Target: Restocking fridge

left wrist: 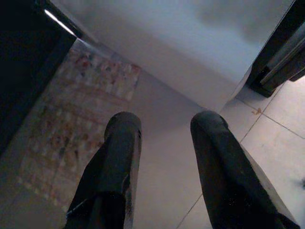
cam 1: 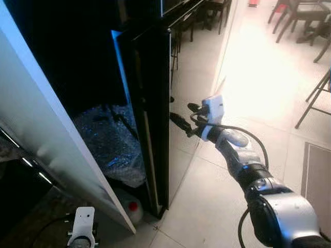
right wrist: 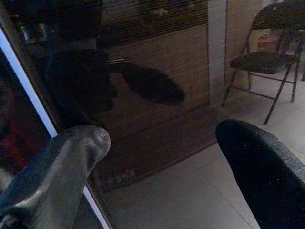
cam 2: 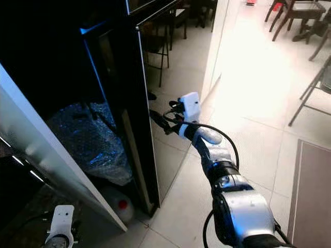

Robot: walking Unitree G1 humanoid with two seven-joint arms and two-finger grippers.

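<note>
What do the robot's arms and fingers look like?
The right arm is shiny silver with black joints, and a black cable loops along it. A small white box sits at its wrist. Its tool has two long black fingers with rounded tips. The left tool has matching black fingers, behind a white wrist piece.

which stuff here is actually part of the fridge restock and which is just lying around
Part of the job:
- glossy black fridge door
- right gripper, open at the black door's edge
- left gripper, open, low

Just lying about:
- crumpled bubble wrap
- red-capped plastic jug
- dark folding chairs
</note>
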